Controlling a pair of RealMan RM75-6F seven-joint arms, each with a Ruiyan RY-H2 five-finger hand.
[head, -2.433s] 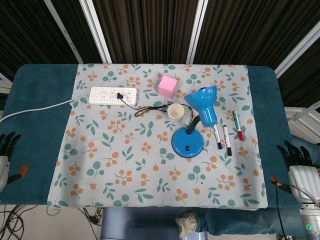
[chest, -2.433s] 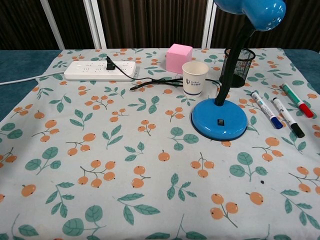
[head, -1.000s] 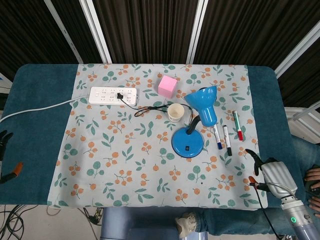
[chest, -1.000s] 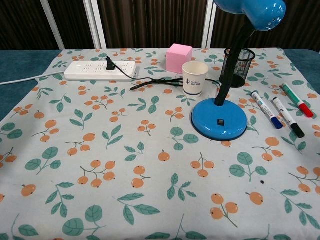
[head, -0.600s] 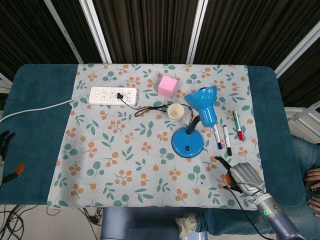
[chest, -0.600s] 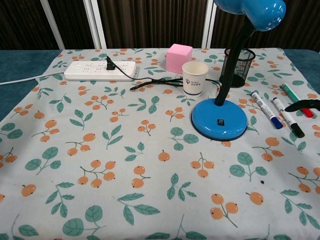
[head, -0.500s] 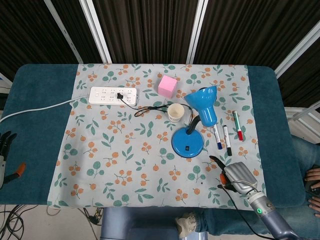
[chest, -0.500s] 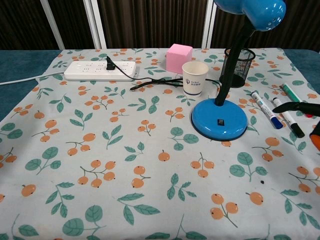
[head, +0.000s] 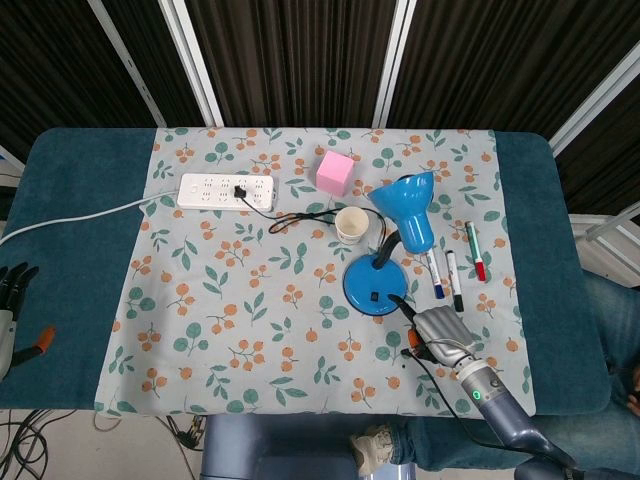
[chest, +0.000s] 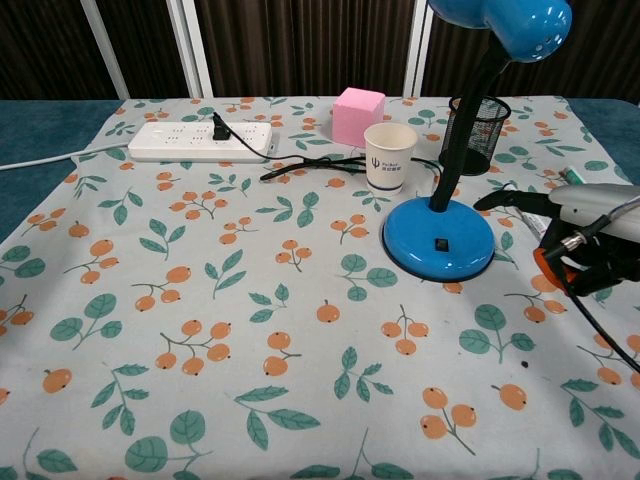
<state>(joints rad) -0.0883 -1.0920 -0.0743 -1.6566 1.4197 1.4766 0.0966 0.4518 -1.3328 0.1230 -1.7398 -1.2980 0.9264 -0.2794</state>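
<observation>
While my right hand (head: 437, 333) hovers just beside the blue lamp's base (head: 374, 287), one finger extended and grasping nothing, its switch (chest: 439, 243) looks untouched, the markers (head: 447, 275) lie beyond, and my left hand (head: 8, 318) waits well apart, released.

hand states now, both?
Left hand: open, holding nothing, off the table's left edge.
Right hand: holding nothing, one finger extended by the lamp base.

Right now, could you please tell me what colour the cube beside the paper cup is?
The cube is pink, clearest in the head view.
</observation>
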